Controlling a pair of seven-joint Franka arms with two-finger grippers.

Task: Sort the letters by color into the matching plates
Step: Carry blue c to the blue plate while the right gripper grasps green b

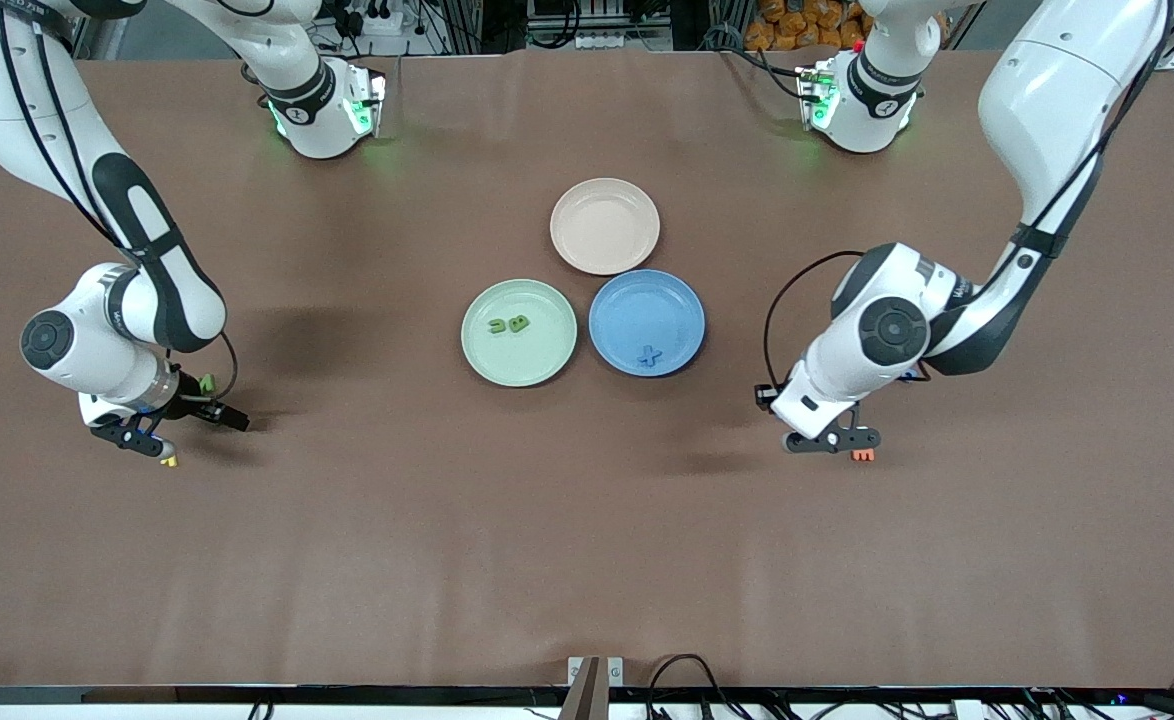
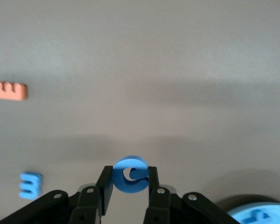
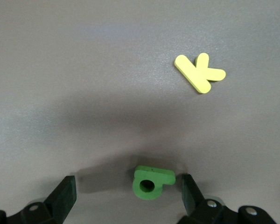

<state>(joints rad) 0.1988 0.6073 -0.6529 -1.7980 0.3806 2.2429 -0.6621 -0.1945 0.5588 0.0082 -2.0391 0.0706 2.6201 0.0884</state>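
My left gripper (image 2: 129,177) is shut on a round blue letter (image 2: 130,173) over the table at the left arm's end, beside the blue plate (image 1: 647,300). That plate holds a blue X (image 1: 651,355). Another blue letter (image 2: 30,185) lies on the table close by. Two green letters (image 1: 508,323) lie in the mint green plate (image 1: 519,365). My right gripper (image 3: 127,186) stands open low over the right arm's end of the table (image 1: 182,425). A green letter (image 3: 151,182) lies between its fingers, close to one of them.
A beige-pink plate (image 1: 605,226) sits farther from the front camera than the two colored plates. An orange m (image 2: 10,90) lies by the left gripper (image 1: 835,440). A yellow K (image 3: 199,72) lies near the right gripper.
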